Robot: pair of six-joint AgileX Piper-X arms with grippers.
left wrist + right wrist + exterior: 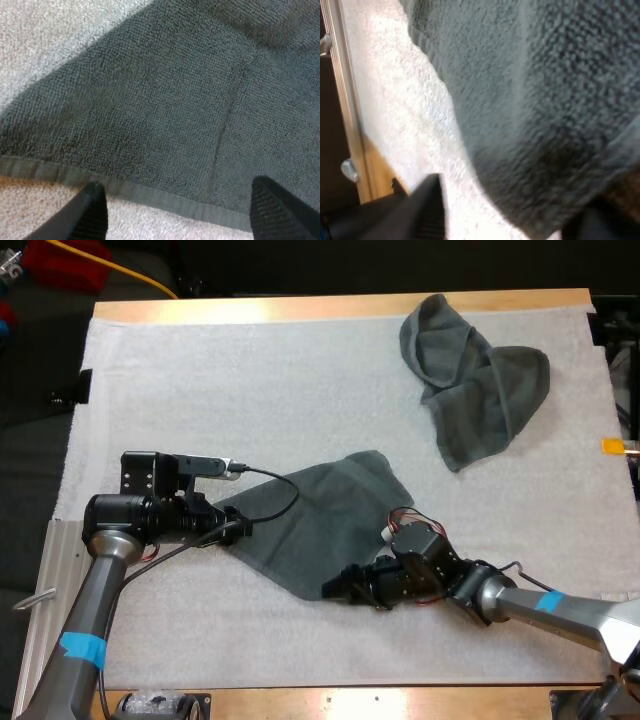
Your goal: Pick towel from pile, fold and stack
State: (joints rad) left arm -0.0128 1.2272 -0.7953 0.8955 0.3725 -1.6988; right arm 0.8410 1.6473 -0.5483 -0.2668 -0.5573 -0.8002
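The spread towel [325,525] lies flat on the white mat [200,390], between both arms. The left gripper [236,528] is at its hemmed left edge, with its fingers [92,212] apart and clear of the cloth. The right gripper [335,588] is at the near corner with fingers [427,207] apart too; the corner seems to lie between them. The crumpled towel [470,390] sits at the far right.
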